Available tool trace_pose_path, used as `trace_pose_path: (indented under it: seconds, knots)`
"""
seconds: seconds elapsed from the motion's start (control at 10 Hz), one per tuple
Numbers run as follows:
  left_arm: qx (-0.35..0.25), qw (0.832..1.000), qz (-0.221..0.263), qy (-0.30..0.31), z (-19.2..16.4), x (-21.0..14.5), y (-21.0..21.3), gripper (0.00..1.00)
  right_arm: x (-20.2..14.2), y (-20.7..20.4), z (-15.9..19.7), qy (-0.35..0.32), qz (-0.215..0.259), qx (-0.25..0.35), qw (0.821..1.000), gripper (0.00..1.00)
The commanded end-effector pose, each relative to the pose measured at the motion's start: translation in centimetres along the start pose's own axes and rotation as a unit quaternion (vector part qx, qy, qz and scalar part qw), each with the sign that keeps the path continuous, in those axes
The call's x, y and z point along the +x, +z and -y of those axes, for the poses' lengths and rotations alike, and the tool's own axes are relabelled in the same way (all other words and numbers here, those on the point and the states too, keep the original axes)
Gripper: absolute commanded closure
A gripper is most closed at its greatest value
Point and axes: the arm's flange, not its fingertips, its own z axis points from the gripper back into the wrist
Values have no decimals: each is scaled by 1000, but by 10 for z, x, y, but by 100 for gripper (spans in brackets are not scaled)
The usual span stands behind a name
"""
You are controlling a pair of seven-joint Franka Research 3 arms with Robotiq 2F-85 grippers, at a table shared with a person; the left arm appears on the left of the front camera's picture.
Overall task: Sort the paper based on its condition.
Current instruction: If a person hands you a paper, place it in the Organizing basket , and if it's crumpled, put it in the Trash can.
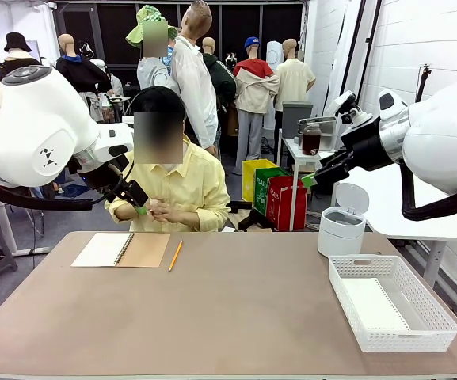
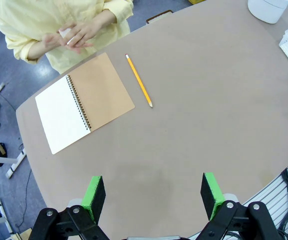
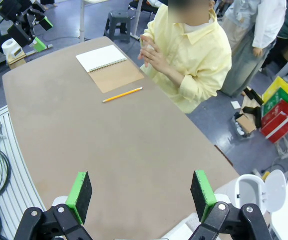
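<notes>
Two tools (image 2: 152, 186) (image 3: 141, 185), one notebook (image 1: 121, 249), one pencil (image 1: 175, 256), one basket (image 1: 345, 306).

Open notebook (image 1: 121, 249) beside pencil (image 1: 175, 256); basket (image 1: 409, 339) near bin (image 1: 340, 229).

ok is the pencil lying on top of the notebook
No, the pencil lies on the bare table beside the notebook, not touching it.

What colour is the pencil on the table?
Yellow, the thin wooden pencil; clearest in the left wrist view.
</notes>
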Motion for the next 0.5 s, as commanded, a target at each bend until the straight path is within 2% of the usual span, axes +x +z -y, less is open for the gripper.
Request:
trace_pose_path:
  seconds: [0.0,0.4]
  knots:
    - [1,1000,0,-4,-1,0,1,0,-2,-2,2,6,0,3,1000,0]
    - [1,1000,0,-4,-1,0,1,0,-2,-2,2,6,0,3,1000,0]
